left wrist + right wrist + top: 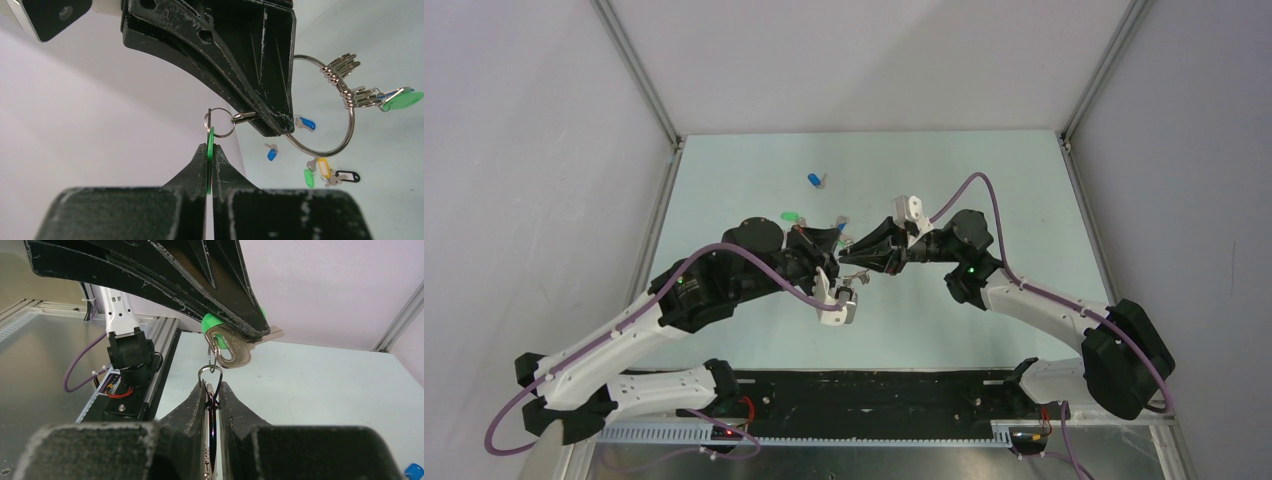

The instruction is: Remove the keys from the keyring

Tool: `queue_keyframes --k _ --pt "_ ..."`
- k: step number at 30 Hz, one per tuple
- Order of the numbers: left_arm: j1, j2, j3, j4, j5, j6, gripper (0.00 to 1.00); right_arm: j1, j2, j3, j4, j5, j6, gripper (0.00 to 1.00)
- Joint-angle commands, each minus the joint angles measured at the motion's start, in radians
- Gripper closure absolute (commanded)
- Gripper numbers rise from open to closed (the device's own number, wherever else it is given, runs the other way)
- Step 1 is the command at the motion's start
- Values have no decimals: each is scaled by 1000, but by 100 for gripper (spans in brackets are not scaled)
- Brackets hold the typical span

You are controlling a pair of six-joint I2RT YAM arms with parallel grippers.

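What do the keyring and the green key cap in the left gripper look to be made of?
The keyring: thin silver wire, likely steel, with bright polished glints. The green cap, clamped by the left gripper: probably plastic, being evenly coloured, slightly translucent and smooth.

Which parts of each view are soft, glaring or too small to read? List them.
Top external: even light, faint shadows, blue-capped key tiny. Left wrist: left gripper's fingers soft, keyring sharp with bright glints. Right wrist: right gripper's fingers blurred, green-capped key fairly crisp.
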Motion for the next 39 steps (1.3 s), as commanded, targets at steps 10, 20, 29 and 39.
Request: queue_keyframes --k 10,20,29,39 --pt "-9 -37 22 68 -35 13 100 -25 -16 40 -42 99 73 100" --pt "-9 -56 -35 93 1 -12 100 -67 -28 122 -255 266 323 100" --pt "-9 -32 -95 115 122 -64 100 -93 -35 172 -393 352 500 100" --pt "-9 -27 -187 146 319 -281 100 -176 -120 150 -429 449 523 100"
